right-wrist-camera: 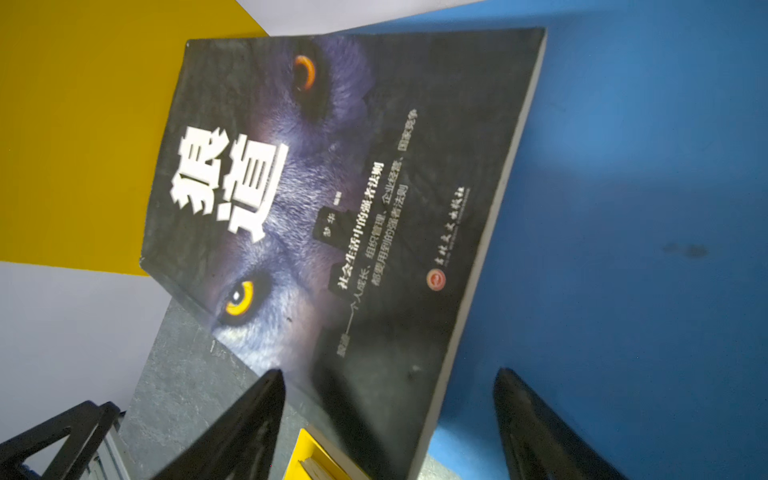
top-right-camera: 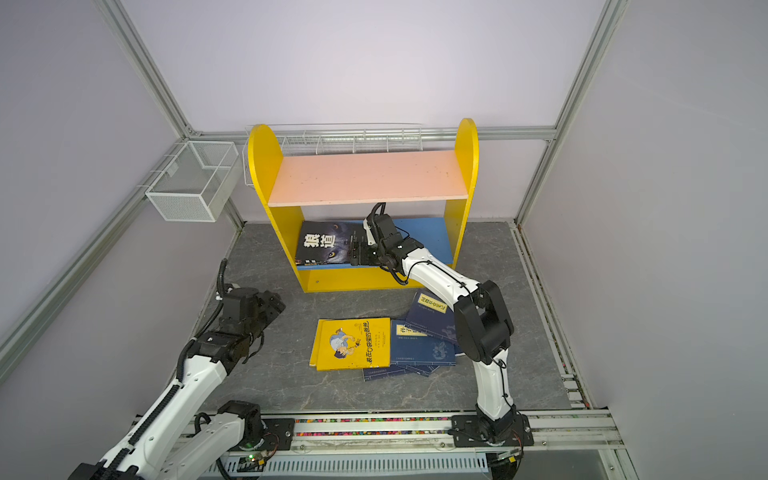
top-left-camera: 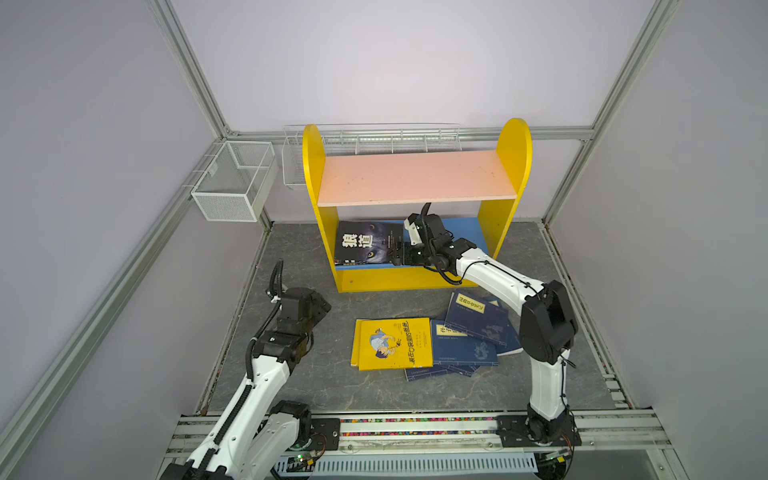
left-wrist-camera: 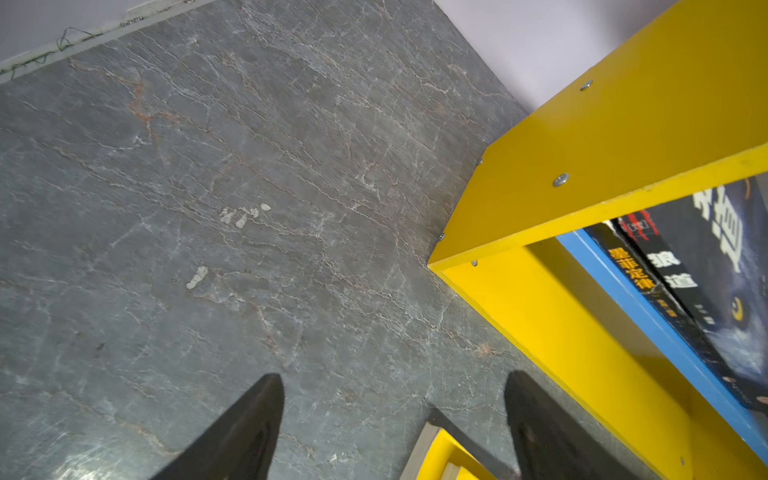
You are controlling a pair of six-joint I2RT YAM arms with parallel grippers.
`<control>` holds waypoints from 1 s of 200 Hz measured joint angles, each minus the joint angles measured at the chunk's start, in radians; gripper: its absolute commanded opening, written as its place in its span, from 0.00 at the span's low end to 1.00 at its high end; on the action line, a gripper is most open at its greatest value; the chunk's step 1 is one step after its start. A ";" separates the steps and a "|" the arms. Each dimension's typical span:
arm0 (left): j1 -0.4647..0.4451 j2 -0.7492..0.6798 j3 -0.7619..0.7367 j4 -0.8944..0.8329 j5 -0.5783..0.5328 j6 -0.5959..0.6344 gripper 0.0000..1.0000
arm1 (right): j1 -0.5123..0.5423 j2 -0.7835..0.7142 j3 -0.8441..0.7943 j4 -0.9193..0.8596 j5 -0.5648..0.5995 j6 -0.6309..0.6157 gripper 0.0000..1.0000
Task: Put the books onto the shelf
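The right gripper [top-left-camera: 397, 255] is reaching into the lower opening of the shelf [top-left-camera: 313, 166] with its jaws spread, gripping nothing. The near edge of the black book [top-left-camera: 368, 243] appears to be lying between them. That book is lying flat at the left end of the blue board [top-left-camera: 467, 232], atop another black one. Backing out should go straight toward the board's front edge, level, so neither finger drags the cover. The left gripper [left-wrist-camera: 395, 376] is hovering open over the worktop [top-left-camera: 311, 390]. Yellow books [top-left-camera: 392, 343] and navy books [top-left-camera: 465, 347] are waiting mid-worktop.
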 measured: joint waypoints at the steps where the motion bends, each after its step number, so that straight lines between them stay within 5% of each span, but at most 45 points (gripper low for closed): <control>1: 0.000 0.000 0.000 0.000 0.002 0.002 0.84 | 0.000 -0.001 -0.002 0.000 0.000 -0.001 0.82; 71: 0.000 0.066 0.000 0.015 0.083 0.094 0.83 | -0.001 -0.235 -0.185 -0.008 0.010 -0.137 0.77; 154: 0.000 0.081 0.000 0.022 0.100 0.105 0.83 | -0.022 -0.089 0.024 -0.060 -0.083 -0.197 0.61; 200: 0.000 0.079 0.000 0.022 0.100 0.109 0.83 | -0.019 -0.061 0.037 -0.102 -0.115 -0.199 0.63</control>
